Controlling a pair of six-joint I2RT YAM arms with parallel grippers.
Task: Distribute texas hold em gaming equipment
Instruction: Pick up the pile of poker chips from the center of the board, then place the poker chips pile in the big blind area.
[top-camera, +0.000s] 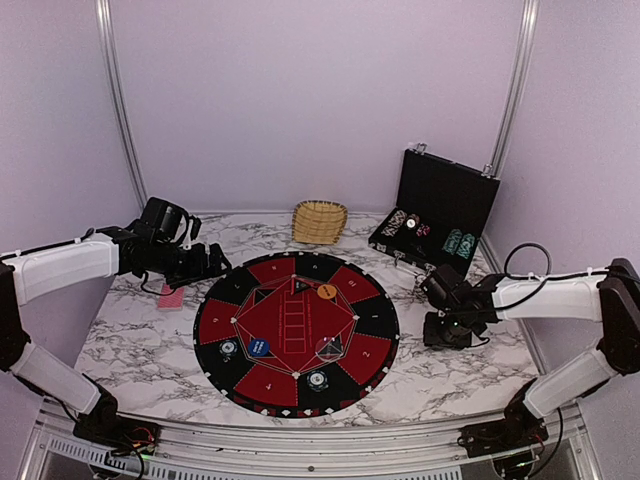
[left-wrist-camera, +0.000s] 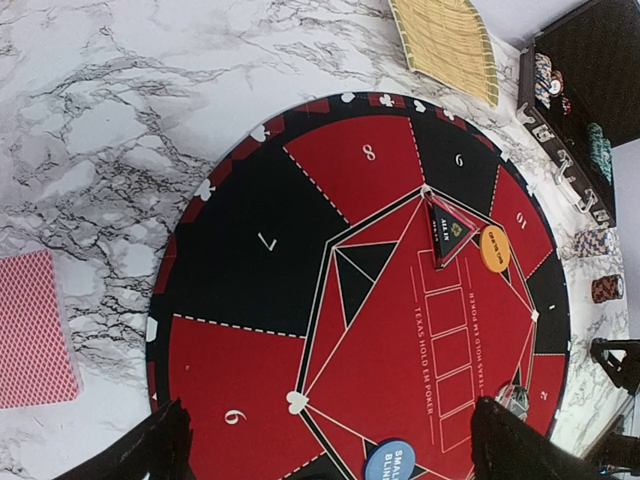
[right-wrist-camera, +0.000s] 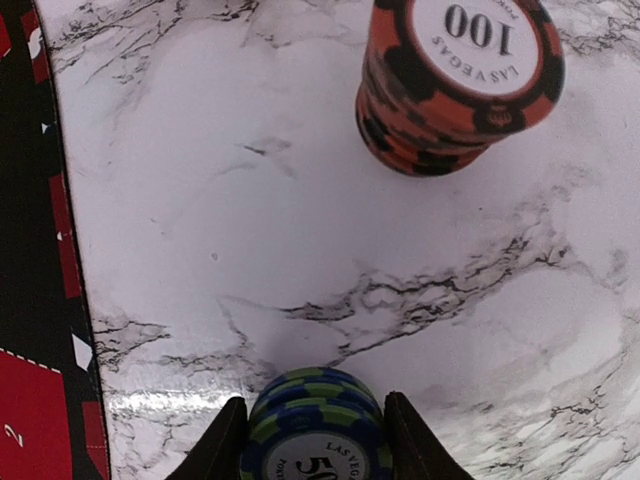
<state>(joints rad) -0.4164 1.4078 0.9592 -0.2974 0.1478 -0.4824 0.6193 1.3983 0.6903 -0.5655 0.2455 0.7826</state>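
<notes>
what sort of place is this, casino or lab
Most likely a robot lab test cell, not a casino: two robot arms at a marble-pattern tabletop, plain lilac walls, and a Texas Hold'em mat beside an open chip case.

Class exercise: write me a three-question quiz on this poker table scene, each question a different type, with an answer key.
1. True or false: the left gripper is shut.
2. Which number shows on top of the orange-and-black chip stack? A) 25 B) 100 C) 500
3. Short answer: what sits between the fingers of the right gripper?

Key
1. False: its jaws stand wide open.
2. B
3. The blue-green chip stack.
</notes>
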